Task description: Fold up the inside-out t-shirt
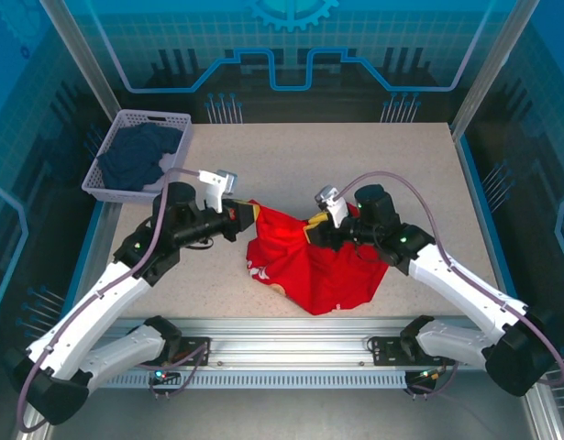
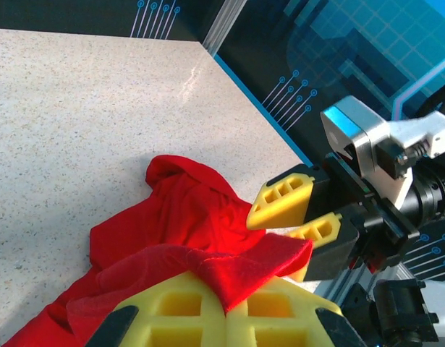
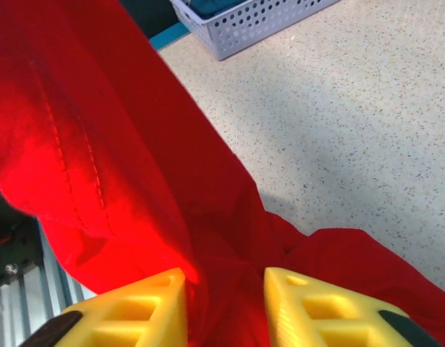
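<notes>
The inside-out t-shirt (image 1: 309, 266) is a bright red crumpled heap in the middle of the table. My left gripper (image 1: 248, 220) sits at its left edge. In the left wrist view the yellow jaws are pressed together, and this gripper (image 2: 226, 307) is shut on a fold of the red cloth (image 2: 186, 210). My right gripper (image 1: 316, 229) is at the shirt's upper right part. Its yellow fingers (image 3: 146, 307) stand apart, with loose red cloth (image 3: 99, 144) lying between them. The right gripper (image 2: 298, 218) also appears just past the held fold, its jaws parted.
A lavender mesh basket (image 1: 116, 188) holding a dark navy garment (image 1: 135, 154) stands at the table's far left corner; its rim (image 3: 244, 25) shows in the right wrist view. Bare speckled tabletop (image 1: 355, 156) lies behind the shirt. A metal rail (image 1: 291, 335) runs along the near edge.
</notes>
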Motion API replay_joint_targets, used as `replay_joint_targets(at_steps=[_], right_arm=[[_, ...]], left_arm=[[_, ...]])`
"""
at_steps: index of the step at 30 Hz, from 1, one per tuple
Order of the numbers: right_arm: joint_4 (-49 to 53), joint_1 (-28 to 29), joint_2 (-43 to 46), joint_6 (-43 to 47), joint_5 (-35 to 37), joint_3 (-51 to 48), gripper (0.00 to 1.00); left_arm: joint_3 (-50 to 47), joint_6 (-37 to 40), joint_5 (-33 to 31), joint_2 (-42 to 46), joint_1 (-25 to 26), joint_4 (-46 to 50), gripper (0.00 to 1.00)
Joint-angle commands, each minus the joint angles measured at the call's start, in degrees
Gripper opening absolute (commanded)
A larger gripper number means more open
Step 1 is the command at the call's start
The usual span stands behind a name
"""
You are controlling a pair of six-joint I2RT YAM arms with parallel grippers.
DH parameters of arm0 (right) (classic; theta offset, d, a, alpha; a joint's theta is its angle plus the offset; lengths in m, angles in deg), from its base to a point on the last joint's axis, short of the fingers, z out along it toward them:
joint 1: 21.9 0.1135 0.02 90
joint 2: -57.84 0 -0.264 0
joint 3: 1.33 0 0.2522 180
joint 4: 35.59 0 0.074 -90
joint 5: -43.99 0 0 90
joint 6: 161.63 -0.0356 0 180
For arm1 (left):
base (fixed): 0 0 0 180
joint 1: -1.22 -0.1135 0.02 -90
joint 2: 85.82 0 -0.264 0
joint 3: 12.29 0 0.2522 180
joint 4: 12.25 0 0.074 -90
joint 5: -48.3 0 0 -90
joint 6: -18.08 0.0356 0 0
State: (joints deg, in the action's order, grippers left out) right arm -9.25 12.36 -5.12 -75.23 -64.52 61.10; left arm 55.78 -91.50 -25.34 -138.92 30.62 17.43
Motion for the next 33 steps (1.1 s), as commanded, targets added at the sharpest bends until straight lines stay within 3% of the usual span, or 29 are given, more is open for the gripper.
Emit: replay_joint_targets(at_steps=[1,8,11,15,22,26,33], right_arm=[[2.84,2.37,3.54,4.64,2.46,-0.25,0.38],[1.81,10.39,7.34,10.79,11.53,-0.68,0.44],[1.32,15.42,7.83,14.59,17.95,-0.68,0.43],[-0.36,21.56,7.23,18.55,21.39,-0.32,0.4],[-4.28,28.23,-1.9,16.4,28.18,4.09,0.48],[-8.2,31.96,-7.69,15.77,38.82,5.96,0.59],[-9.19,35.96,-15.36,17.24,55.28,10.47,0.58]], left_arm=[[2.84,-0.99,-0.28,-0.75,-0.16,2.15,0.0],[5.04,-2.72,-1.11,-3.13,-0.12,4.26,0.0],[6.17,-3.59,-1.22,-3.97,-0.13,5.37,0.0],[7.78,-4.54,-1.88,-5.06,-0.13,7.61,0.0],[8.98,-5.1,-2.13,-5.86,0.07,8.69,0.0],[9.14,-5.07,-1.92,-5.96,0.06,8.84,0.0],[9.07,-4.95,-1.85,-5.87,0.2,8.82,0.0]])
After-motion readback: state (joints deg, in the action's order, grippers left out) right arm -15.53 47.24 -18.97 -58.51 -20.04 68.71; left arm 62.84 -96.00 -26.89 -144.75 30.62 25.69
